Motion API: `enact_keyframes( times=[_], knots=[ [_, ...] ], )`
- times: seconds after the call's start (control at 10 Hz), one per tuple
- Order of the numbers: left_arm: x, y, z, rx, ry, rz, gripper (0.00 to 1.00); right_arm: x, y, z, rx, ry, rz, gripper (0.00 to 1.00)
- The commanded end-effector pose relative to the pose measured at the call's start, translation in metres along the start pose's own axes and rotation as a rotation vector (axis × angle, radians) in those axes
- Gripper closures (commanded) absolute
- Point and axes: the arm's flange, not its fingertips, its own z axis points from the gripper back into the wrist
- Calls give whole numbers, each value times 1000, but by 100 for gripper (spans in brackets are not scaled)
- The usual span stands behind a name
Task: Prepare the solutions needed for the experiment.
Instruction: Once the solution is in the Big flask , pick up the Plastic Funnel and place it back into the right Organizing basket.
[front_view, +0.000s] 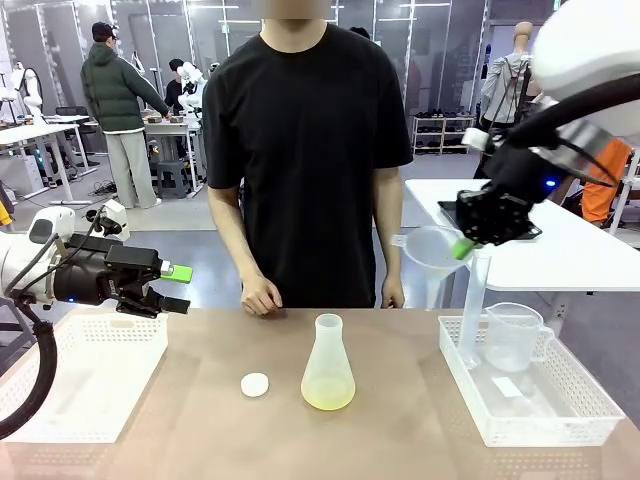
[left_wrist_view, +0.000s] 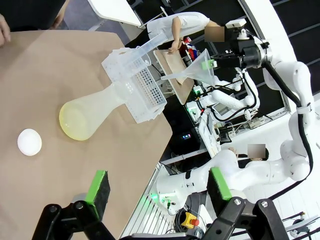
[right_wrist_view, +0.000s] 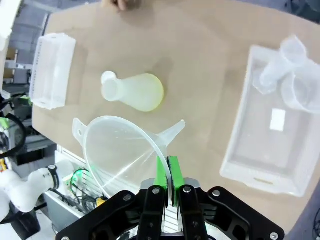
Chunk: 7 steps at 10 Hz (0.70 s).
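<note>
flask: conical flask (front_view: 328, 370) upright mid-table (front_view: 400, 440), shallow pale yellow-green solution (front_view: 328, 398) inside | tray (front_view: 560, 428), right edge: beaker (front_view: 515, 335), graduated cylinder (front_view: 472, 310) | right fingers (right_wrist_view: 161, 175): clamped on clear funnel (right_wrist_view: 120, 150) | left fingers (left_wrist_view: 98, 189): wide apart, holding nothing

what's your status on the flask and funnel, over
Left gripper open, near left tray. Right gripper shut on funnel, held aloft right of flask. Flask upright mid-table, uncapped, shallow yellow-green solution. Person's hand at far edge, apart from flask.

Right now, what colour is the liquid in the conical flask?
Pale yellow-green liquid in the flask; front view shows it best.
</note>
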Motion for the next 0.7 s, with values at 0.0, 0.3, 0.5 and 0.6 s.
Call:
enact_keyframes(
  times=[0.0,0.3,0.5,0.6],
  knots=[
    [2,-2,-2,-23,-17,13,0,-23,-18,10,-6,-41,-102,100],
    [2,-2,-2,-23,-17,13,0,-47,-49,21,42,-114,-178,100],
    [2,-2,-2,-23,-17,13,0,-32,-46,20,-5,-47,-136,100],
    [2,-2,-2,-23,-17,13,0,-32,-46,20,-5,-47,-136,100]
  ],
)
